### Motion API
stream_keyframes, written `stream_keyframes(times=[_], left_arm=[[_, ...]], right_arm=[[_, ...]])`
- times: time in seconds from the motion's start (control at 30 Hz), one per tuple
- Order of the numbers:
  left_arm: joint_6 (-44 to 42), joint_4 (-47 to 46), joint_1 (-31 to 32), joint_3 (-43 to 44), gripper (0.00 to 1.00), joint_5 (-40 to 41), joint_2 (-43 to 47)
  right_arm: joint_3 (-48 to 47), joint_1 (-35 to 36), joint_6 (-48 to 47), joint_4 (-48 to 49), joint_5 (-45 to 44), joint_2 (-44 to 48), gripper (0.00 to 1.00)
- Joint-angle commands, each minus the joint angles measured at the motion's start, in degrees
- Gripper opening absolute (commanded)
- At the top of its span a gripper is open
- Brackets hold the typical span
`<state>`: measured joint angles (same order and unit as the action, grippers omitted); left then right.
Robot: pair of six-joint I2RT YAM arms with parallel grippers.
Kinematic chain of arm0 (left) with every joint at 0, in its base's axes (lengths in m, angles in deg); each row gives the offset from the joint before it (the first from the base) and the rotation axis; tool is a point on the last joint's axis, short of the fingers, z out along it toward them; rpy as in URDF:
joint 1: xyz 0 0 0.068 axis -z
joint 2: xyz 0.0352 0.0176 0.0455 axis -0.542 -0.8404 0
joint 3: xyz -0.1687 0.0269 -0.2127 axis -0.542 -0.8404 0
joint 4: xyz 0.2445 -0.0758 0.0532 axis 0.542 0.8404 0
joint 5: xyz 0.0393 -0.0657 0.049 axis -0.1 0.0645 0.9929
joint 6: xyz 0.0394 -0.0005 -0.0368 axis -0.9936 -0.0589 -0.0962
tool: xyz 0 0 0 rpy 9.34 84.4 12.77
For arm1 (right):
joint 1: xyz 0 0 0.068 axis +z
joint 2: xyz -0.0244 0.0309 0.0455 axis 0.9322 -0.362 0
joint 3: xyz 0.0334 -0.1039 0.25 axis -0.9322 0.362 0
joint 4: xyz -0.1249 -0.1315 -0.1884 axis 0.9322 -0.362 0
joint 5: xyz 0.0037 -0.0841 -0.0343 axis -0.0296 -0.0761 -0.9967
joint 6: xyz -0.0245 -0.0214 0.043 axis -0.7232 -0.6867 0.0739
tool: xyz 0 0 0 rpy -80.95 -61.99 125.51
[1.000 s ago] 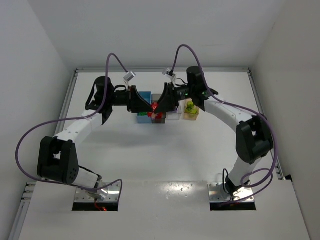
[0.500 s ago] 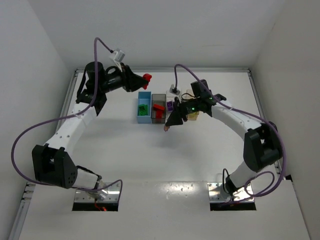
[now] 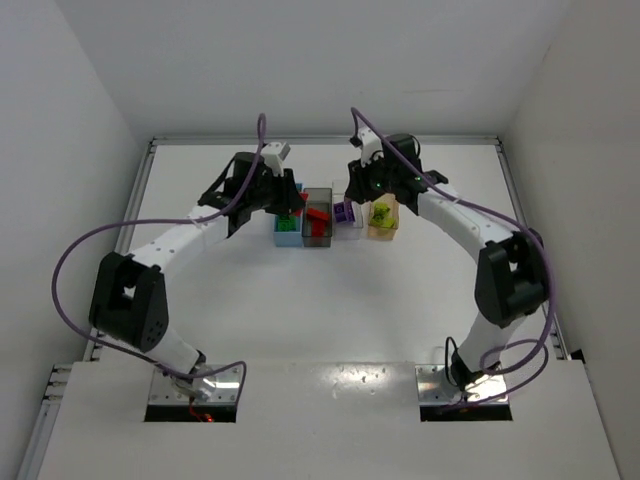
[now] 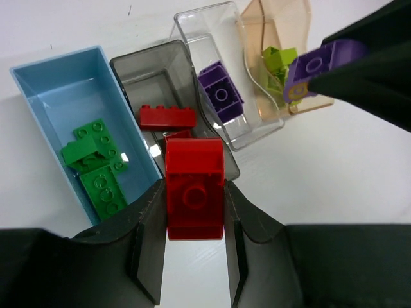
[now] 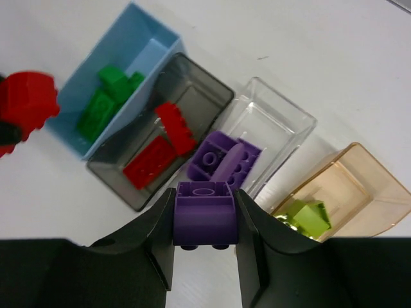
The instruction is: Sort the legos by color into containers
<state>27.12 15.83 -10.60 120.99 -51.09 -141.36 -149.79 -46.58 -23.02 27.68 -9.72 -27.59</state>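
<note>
**Left hand** (image 4: 194, 186): closed on a red studded plastic brick (image 4: 194, 199), with one finger against each side of it. In the left wrist view the brick overlaps the near end of the smoky dark grey rectangular plastic bin (image 4: 144, 80), which extends toward 12 o'clock from it.

**Right hand** (image 5: 205, 192): closed on a purple studded plastic brick (image 5: 205, 215), gripped the same way. In the right wrist view the clear colourless rectangular plastic bin (image 5: 282, 122) lies at 1 o'clock from the brick. It cannot be told whether either held brick touches a bin.

**Bins:** four stand side by side in one row on the white tabletop (image 3: 320, 310), toward its 12 o'clock edge in the top view. Contents, read from 9 o'clock to 3 o'clock:

- The opaque blue rectangular plastic bin (image 4: 58, 96) holds green bricks (image 4: 96, 170).
- The dark grey bin holds two red bricks (image 4: 167, 117).
- The clear bin holds purple bricks (image 4: 220, 96).
- The translucent pale orange rectangular plastic bin (image 4: 276, 22) holds lime-yellow bricks (image 4: 277, 59).

In the top view both hands are at the row. The left hand is at the blue and grey bins, and the right hand is at the clear bin.
</note>
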Motion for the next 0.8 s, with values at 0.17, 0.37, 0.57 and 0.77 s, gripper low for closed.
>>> stream_keyframes(times=[0.17,0.37,0.57,0.77], left_arm=[[-0.29,-0.3,1.6,8.35,0.15,3.38,-8.47],[0.24,-0.3,2.66,10.82,0.15,2.85,-11.81],[-0.29,-0.3,3.71,10.82,0.15,2.85,-11.81],[-0.82,0.23,4.24,10.82,0.15,2.85,-12.34]], right_arm=[[-7.61,0.04,3.98,1.27,-7.47,-8.88,0.01],[-9.19,0.04,3.98,3.73,-7.47,-12.48,0.01],[-13.24,0.04,3.98,3.64,-10.0,-16.0,0.01],[-15.35,0.57,3.98,2.41,-14.92,-18.64,0.27]])
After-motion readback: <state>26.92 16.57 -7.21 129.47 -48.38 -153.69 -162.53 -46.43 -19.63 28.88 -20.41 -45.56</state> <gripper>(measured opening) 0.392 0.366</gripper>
